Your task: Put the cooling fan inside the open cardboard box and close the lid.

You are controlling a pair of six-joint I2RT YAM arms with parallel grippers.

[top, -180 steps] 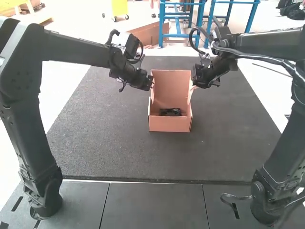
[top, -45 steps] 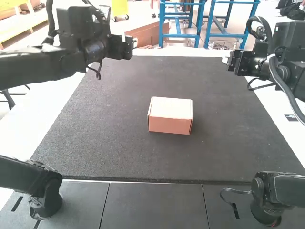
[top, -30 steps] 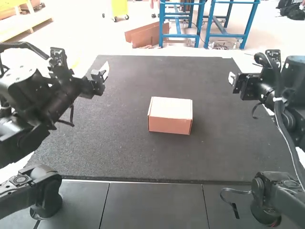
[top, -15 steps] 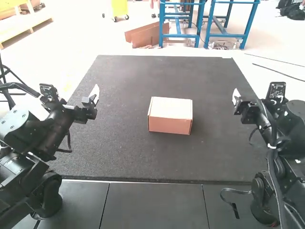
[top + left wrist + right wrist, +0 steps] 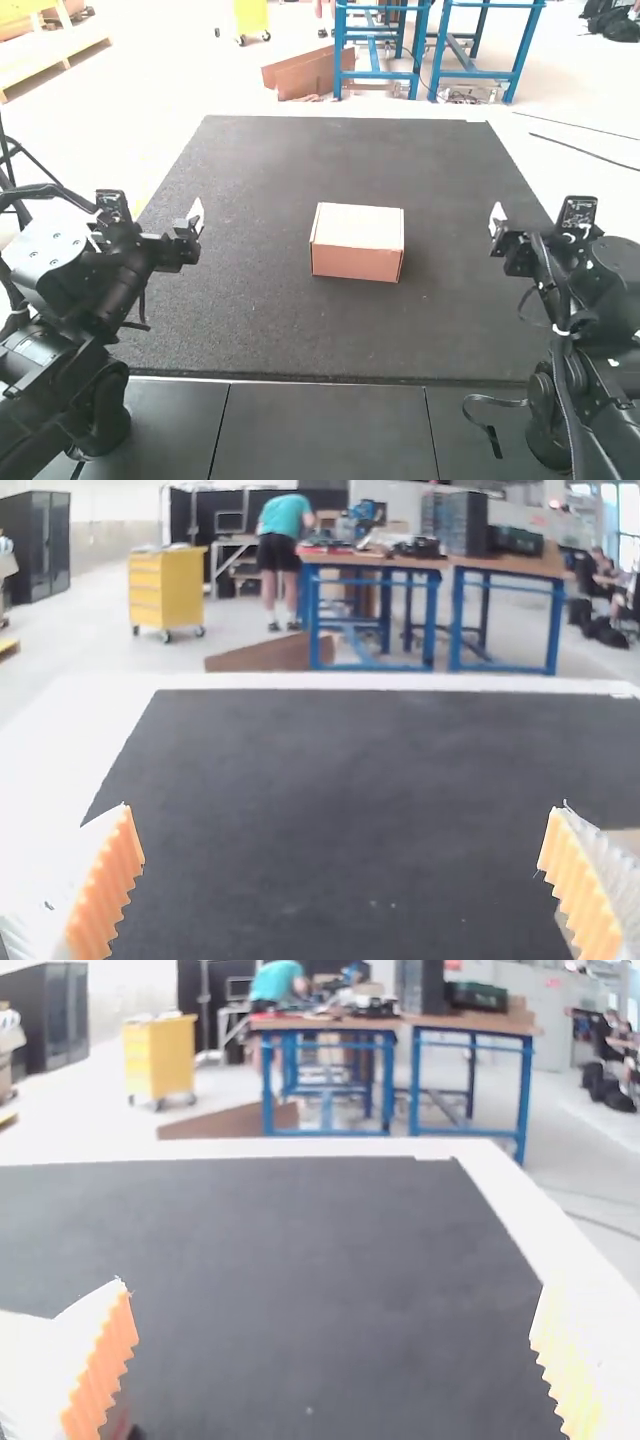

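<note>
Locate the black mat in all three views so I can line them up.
High view: the black mat covers the middle of the table, with the closed cardboard box on it.
Left wrist view: the mat spreads ahead of the left gripper's fingers.
Right wrist view: the mat spreads ahead of the right gripper's fingers.
Shared landmark: the pale table strip along the mat's far edge.

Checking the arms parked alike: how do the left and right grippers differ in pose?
The left gripper sits left of the cardboard box, the right gripper right of it. The left gripper straddles the mat's left edge, the right gripper its right edge. Shared: both wide open, empty, clear of the closed box.
</note>
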